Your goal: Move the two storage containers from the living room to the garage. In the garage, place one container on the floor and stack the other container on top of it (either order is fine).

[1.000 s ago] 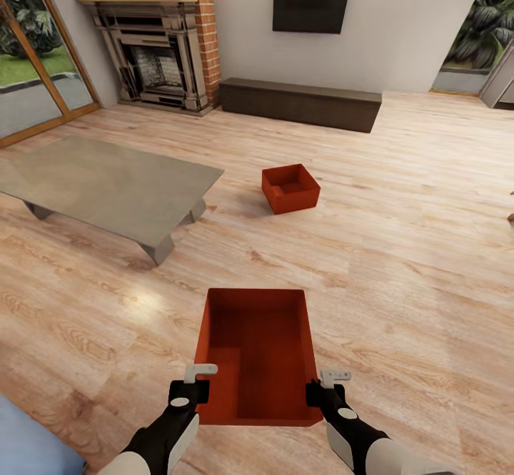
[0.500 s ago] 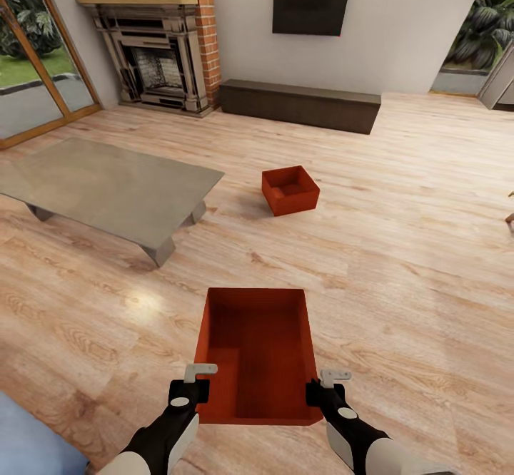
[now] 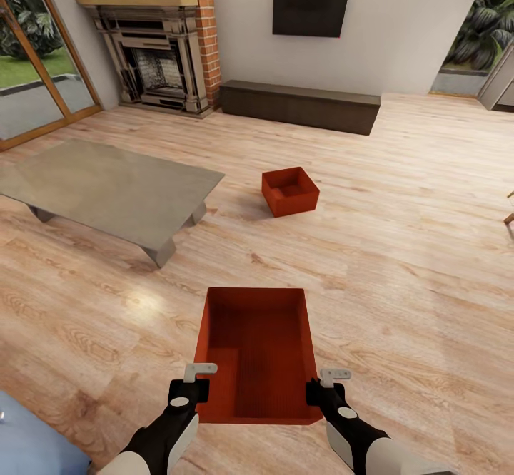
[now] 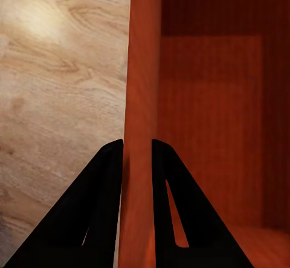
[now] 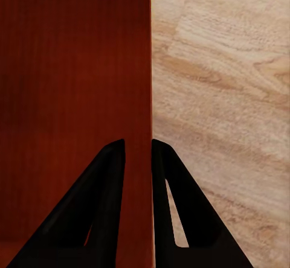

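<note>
Head view: barely anything's changed in the last second, the picture just drifted a touch, so the camera moved, not the stuff. Near box (image 3: 257,354) is held over the plank floor (image 3: 400,247), left gripper (image 3: 191,382) and right gripper (image 3: 323,384) on its side walls. Second box (image 3: 290,190) sits beyond it, toward the low bench under the TV. Still the living room, so hauling hasn't really begun.

Left wrist: fingers (image 4: 99,213) pinching the wall.

Right wrist: same, fingers (image 5: 181,213) clamped on the wall. Box underside's hidden
</note>
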You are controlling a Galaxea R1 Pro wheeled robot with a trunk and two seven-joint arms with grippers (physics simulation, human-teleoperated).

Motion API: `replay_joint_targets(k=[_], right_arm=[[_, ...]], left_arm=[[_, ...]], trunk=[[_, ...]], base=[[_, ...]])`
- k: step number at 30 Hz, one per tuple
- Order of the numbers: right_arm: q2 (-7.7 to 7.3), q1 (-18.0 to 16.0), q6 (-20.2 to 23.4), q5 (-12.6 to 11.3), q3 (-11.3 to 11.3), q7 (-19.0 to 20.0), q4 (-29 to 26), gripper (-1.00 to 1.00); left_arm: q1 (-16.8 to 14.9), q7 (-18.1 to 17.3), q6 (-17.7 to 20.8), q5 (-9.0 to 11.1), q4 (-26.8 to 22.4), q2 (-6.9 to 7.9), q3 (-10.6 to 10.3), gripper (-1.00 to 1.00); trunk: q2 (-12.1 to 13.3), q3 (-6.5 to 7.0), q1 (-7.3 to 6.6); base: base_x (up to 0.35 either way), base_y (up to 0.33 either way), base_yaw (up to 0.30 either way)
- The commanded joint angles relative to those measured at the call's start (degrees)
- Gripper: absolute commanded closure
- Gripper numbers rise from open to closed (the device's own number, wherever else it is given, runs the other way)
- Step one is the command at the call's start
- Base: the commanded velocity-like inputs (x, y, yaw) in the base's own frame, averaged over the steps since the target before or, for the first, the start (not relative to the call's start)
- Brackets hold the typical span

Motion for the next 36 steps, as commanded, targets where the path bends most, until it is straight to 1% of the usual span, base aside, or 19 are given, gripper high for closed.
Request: replay_joint_targets(k=[1, 10, 36], right_arm=[[0.02, 0.0, -0.2, -0.6, -0.3, 0.0, 0.1, 1.0], [0.07, 0.0, -0.2, -0.6, -0.3, -0.2, 0.1, 1.0], [-0.01, 0.0, -0.3, -0.6, -0.3, -0.3, 0.1, 1.0]], left_arm=[[-0.1, 0.7, 0.3, 4.4, -0.3, 0.05, 0.1, 1.0], [-0.1, 0.7, 0.3, 4.4, -0.3, 0.06, 0.1, 1.0], [-0.1, 0.7, 0.2, 4.4, -0.4, 0.06, 0.1, 1.0]], trunk=[[0.0, -0.04, 0.0], [0.0, 0.14, 0.0], [0.0, 2.53, 0.0]], base=[[0.0, 0.0, 0.0], [0.0, 0.0, 0.0], [0.0, 0.0, 0.0]])
